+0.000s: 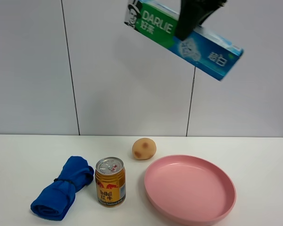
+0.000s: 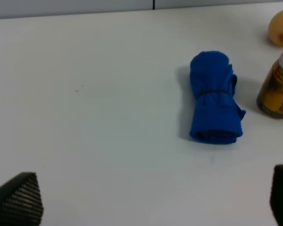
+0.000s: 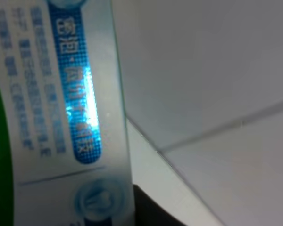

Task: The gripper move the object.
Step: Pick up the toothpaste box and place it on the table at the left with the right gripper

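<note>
The green and light blue DARLIE toothpaste box [image 1: 153, 23] hangs high in the air in front of the white wall, tilted down to the right. My right gripper [image 1: 187, 26] is shut on its middle from above. In the right wrist view the box [image 3: 61, 117] fills the near side, with a dark finger [image 3: 155, 214] beside it. My left gripper [image 2: 151, 202] is open and empty low over the white table; its two black fingertips [image 2: 19, 202] stand far apart. It does not show in the exterior high view.
On the white table [image 1: 254, 155] lie a rolled blue cloth [image 1: 63, 187] [image 2: 213, 96], a gold drink can [image 1: 110, 181] [image 2: 277, 89], a brownish round potato-like thing [image 1: 144, 148] [image 2: 282, 28] and a pink plate [image 1: 189, 188] at the front right.
</note>
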`<state>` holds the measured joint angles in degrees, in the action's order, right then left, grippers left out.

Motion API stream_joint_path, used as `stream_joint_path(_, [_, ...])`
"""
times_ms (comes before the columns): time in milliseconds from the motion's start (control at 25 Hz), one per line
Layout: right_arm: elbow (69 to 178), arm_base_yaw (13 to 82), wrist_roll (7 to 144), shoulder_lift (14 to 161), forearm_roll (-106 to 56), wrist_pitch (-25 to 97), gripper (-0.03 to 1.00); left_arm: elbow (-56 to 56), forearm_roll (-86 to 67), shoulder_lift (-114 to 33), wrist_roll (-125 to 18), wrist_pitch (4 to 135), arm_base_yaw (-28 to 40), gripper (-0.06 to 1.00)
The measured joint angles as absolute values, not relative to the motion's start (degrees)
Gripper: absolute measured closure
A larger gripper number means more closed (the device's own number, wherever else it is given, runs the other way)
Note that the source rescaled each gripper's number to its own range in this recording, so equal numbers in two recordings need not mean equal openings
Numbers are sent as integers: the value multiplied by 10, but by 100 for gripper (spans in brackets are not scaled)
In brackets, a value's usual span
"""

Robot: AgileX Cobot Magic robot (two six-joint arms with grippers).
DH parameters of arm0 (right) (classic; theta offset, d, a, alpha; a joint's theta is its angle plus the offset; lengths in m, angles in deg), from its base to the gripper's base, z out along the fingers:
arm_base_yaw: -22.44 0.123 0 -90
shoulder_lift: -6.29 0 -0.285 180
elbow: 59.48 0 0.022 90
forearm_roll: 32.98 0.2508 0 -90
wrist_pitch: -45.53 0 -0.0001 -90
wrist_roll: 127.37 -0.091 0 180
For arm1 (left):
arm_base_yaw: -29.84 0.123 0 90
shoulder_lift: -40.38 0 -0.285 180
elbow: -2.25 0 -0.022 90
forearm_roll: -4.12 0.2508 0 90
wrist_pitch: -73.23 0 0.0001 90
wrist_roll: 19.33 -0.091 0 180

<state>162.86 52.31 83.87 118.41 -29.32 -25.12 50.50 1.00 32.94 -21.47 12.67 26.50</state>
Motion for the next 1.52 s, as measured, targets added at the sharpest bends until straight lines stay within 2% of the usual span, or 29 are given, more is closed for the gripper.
stream_joint_path(160, [1750, 570, 875, 1287, -302, -251, 97, 505, 10, 329, -215, 127, 265, -6])
stream_joint_path(360, [1828, 611, 941, 1401, -289, -249, 97, 505, 10, 329, -214, 127, 265, -6])
stream_joint_path(640, [1831, 629, 1056, 1527, -236, -151, 97, 505, 9, 329, -214, 127, 265, -6])
stream_joint_path(1120, [1832, 631, 1068, 1617, -223, -26, 97, 505, 9, 329, -215, 127, 265, -6])
stream_joint_path(1520, [1833, 631, 1068, 1642, -198, -7, 97, 505, 10, 329, -215, 127, 265, -6])
